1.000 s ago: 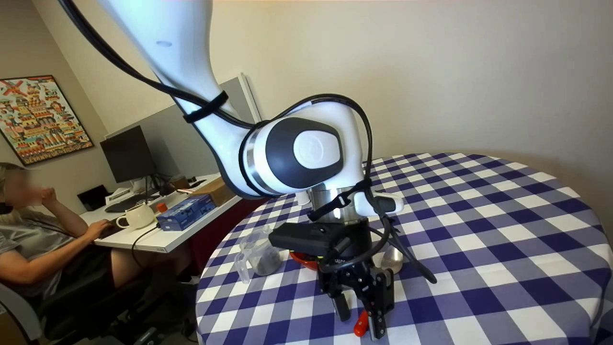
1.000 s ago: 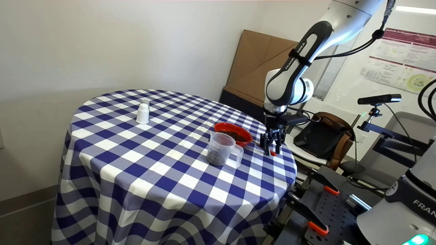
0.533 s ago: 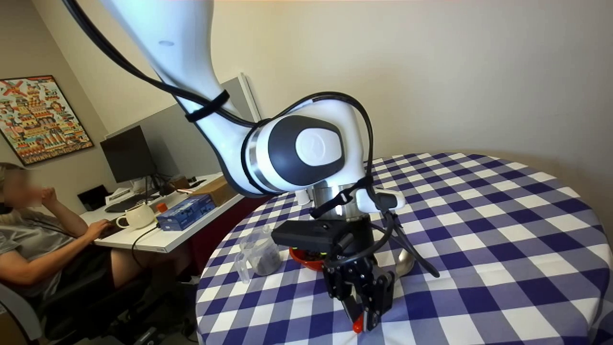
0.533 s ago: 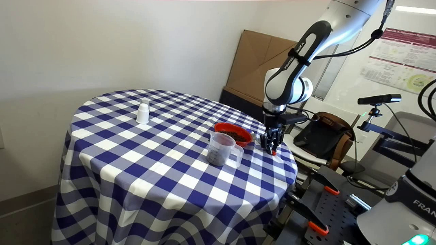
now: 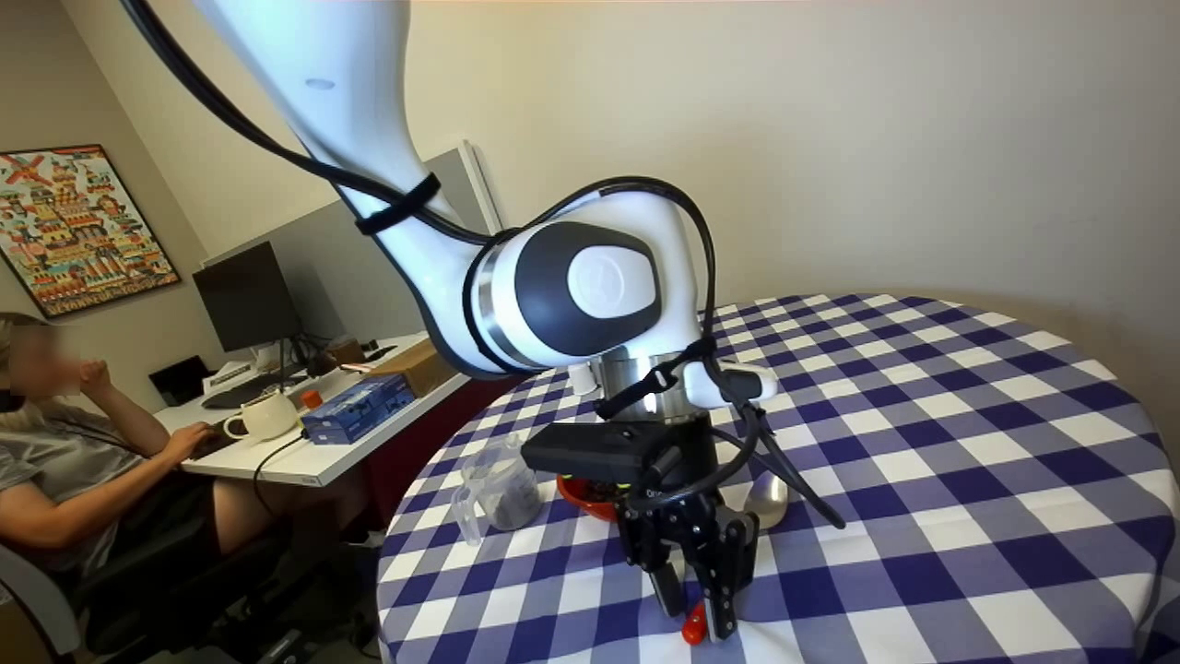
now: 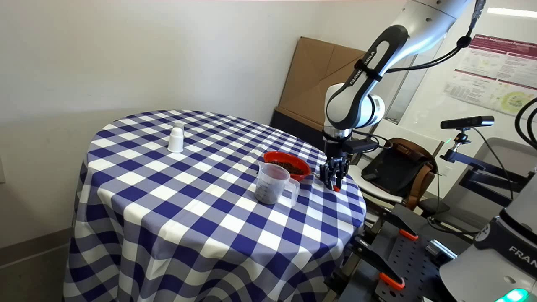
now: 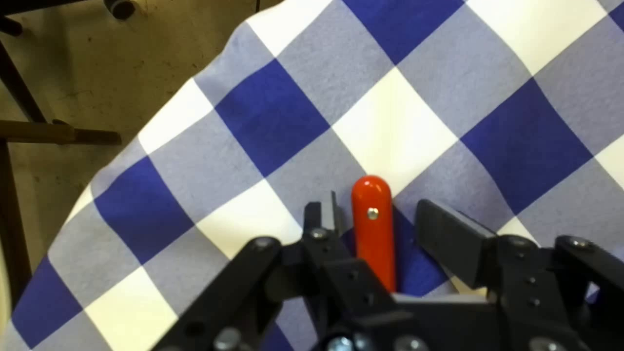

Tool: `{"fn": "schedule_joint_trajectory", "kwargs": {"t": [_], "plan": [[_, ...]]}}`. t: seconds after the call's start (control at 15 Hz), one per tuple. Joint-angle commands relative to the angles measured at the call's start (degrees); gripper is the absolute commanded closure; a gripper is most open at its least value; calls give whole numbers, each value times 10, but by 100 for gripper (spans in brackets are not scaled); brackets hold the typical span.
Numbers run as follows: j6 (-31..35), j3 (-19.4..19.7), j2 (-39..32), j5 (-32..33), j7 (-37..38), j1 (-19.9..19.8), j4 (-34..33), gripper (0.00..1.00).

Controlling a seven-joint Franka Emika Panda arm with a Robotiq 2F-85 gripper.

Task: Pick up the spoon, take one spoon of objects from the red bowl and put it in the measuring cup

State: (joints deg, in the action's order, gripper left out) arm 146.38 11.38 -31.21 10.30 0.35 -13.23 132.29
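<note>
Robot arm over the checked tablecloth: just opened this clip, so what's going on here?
A robot arm has its gripper low over the checked tablecloth, jaws open, one on each side of the red-handled spoon, which is not in its grip. The red bowl, holding small dark pieces, and the clear measuring cup stand beside each other nearby. A person sits at a desk, touching none of these.

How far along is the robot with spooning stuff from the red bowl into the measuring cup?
Done: the open gripper straddles the red handle of the spoon.
In hand: apparently the grasp; the wrist view shows a gap beside the handle.
Left: lifting, scooping, and tipping into the measuring cup; dark pieces sit in the red bowl, and the spoon's head is outside it.
</note>
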Motion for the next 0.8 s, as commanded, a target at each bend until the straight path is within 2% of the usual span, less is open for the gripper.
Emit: {"fn": "schedule_joint_trajectory", "kwargs": {"t": [0.0, 0.07, 0.13, 0.2, 0.27, 0.53, 0.73], "plan": [[1, 3, 1, -4, -18, 7, 2, 20], [1, 3, 1, -4, -19, 7, 2, 44], [2, 4, 0, -4, -20, 7, 2, 58], [2, 3, 0, -4, -22, 6, 2, 59], [2, 2, 1, -5, -23, 6, 3, 66], [-1, -6, 14, -19, -30, -3, 5, 97], [-8, -13, 29, -37, -44, -11, 6, 96]]}}
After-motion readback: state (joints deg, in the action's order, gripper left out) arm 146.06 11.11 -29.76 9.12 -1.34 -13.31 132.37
